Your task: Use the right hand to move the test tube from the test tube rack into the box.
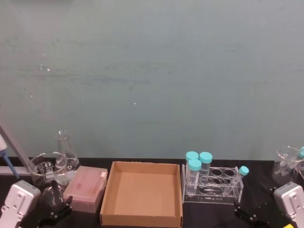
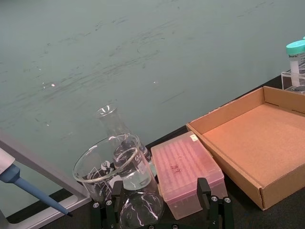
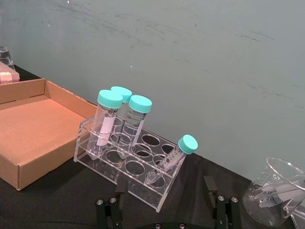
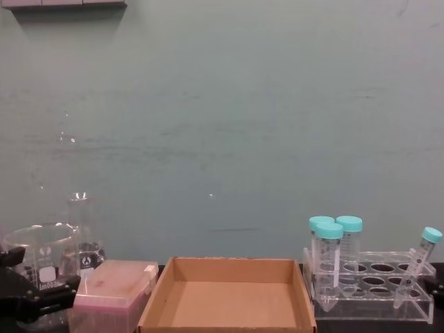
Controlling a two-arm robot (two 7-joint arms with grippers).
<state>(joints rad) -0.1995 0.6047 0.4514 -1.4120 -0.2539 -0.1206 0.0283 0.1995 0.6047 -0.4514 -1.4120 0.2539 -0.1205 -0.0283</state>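
Box (image 1: 142,192): matt brown cardboard. Rack (image 1: 221,177): clear glossy acrylic. Test tube (image 1: 238,178): clear smooth plastic. Beaker (image 1: 43,167): shiny glass. Table (image 1: 213,216): matt black.

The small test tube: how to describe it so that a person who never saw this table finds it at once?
Right of the brown cardboard box stands a clear rack with round holes. The small test tube sits at the rack's right end. Unlike the three wider tubes upright at the left end, it is slim and leans to the right.
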